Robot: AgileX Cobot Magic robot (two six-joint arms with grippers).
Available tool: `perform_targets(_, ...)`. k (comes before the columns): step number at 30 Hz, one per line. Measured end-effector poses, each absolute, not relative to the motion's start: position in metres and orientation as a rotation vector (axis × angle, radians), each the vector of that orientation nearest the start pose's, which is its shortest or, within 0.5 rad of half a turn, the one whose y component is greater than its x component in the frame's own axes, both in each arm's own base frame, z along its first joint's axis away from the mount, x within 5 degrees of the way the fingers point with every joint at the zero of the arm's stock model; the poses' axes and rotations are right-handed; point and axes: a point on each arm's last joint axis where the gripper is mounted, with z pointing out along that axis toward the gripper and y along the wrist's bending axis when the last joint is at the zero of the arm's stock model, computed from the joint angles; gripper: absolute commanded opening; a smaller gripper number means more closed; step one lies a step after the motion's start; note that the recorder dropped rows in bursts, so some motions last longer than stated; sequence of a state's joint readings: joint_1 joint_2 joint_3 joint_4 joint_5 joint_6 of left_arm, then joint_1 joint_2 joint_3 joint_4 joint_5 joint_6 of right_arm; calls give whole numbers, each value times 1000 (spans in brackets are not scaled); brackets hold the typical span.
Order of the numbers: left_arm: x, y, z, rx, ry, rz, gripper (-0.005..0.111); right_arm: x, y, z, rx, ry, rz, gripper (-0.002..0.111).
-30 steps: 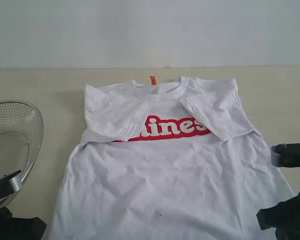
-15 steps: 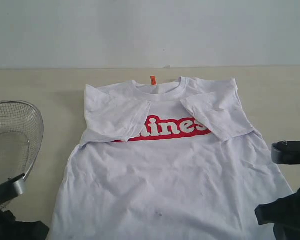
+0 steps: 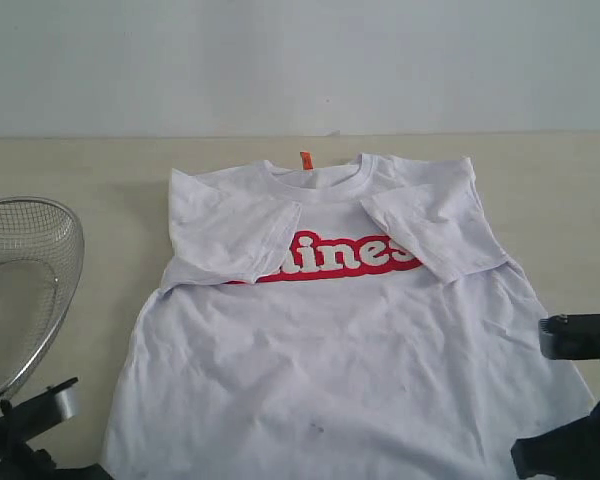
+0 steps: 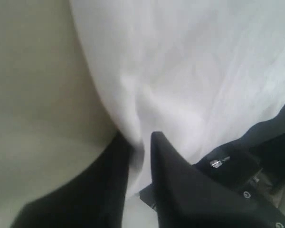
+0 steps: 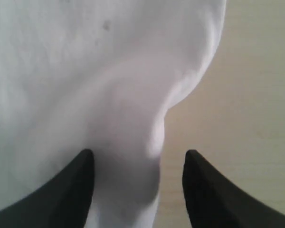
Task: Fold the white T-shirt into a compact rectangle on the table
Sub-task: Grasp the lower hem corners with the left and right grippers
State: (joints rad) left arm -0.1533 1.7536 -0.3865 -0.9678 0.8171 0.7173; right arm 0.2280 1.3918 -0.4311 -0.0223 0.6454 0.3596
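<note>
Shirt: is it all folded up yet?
Only partly folded. The shirt has both sleeves tucked in over the chest, but its body lies spread flat on the table.

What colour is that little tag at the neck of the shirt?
Orange. The neck tag on the white T-shirt shows best in the exterior view.

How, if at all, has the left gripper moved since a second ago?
Yes. The left gripper shifted down and right in the exterior view, nearer the white cotton T-shirt's hem.
</note>
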Motion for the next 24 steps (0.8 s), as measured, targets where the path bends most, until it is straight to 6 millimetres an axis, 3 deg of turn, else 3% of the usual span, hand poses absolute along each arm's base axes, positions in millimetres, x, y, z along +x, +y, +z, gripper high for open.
perform_targets(3, 155, -80, 89, 21, 3269, -1049, 13, 170, 38, 128, 177, 3111, -9, 50)
perform_targets(5, 158, -81, 90, 32, 3246, -1048, 4, 171, 39, 122, 167, 3129, -14, 50)
perform_targets(7, 163, -82, 90, 35, 3220, -1050, 5, 172, 39, 121, 162, 3133, -8, 45)
perform_targets(10, 173, -86, 95, 72, 3168, -1089, 5, 173, 42, 120, 145, 3137, 32, 0)
perform_targets(16, 180, -89, 98, 102, 3118, -1128, 5, 174, 44, 123, 175, 3108, 71, 0)
perform_targets(24, 193, -94, 106, 145, 3036, -1189, 5, 185, 46, 162, 149, 2936, 134, 0)
